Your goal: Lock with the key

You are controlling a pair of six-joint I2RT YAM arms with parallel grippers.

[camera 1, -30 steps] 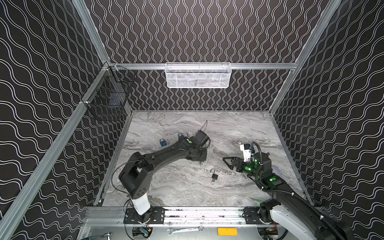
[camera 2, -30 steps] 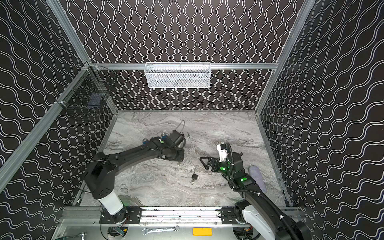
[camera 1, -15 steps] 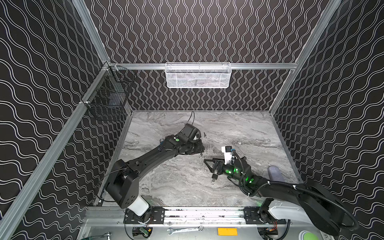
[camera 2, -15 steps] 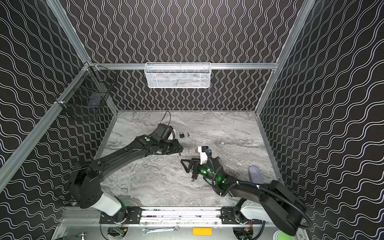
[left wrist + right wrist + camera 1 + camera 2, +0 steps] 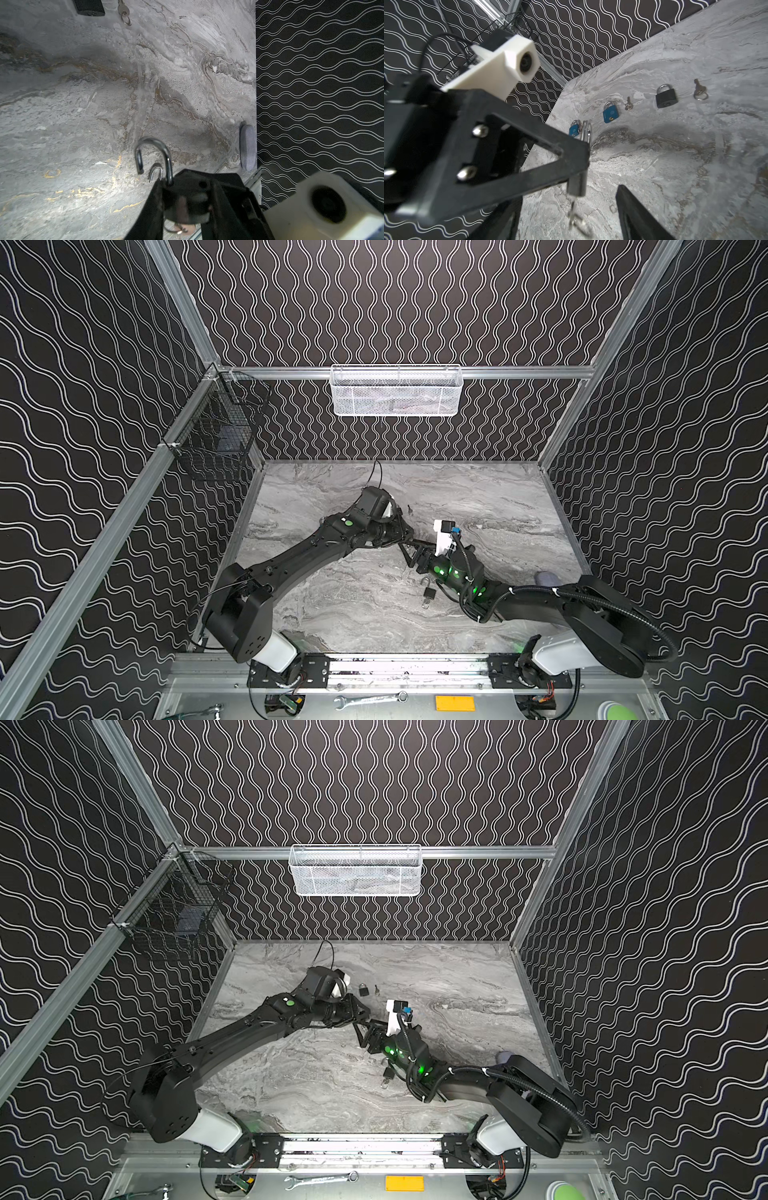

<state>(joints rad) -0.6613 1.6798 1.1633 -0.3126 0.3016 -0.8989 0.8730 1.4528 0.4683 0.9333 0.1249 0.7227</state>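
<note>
My left gripper (image 5: pixel 187 193) is shut on a dark padlock (image 5: pixel 185 207) whose silver shackle (image 5: pixel 167 158) stands open. A key (image 5: pixel 576 218) on a ring hangs from the underside of the padlock (image 5: pixel 577 185). My right gripper (image 5: pixel 569 207) is open, with a finger on each side of the hanging key and touching neither it nor the lock. In both top views the left gripper (image 5: pixel 409 537) and the right gripper (image 5: pixel 360 1033) meet tip to tip over the middle of the table.
A second dark padlock (image 5: pixel 428 595) with a key lies on the marble beside my right wrist. Farther back lie a black padlock (image 5: pixel 666 98), a loose key (image 5: pixel 699 93), two blue padlocks (image 5: pixel 611 113) and a small key (image 5: pixel 628 105). A grey oval pad (image 5: pixel 247 149) sits at the right wall.
My right gripper has moved left, past the padlock on the table, up to the held lock, and its jaws have narrowed. The left arm has swung its elbow while its gripper rose and turned.
</note>
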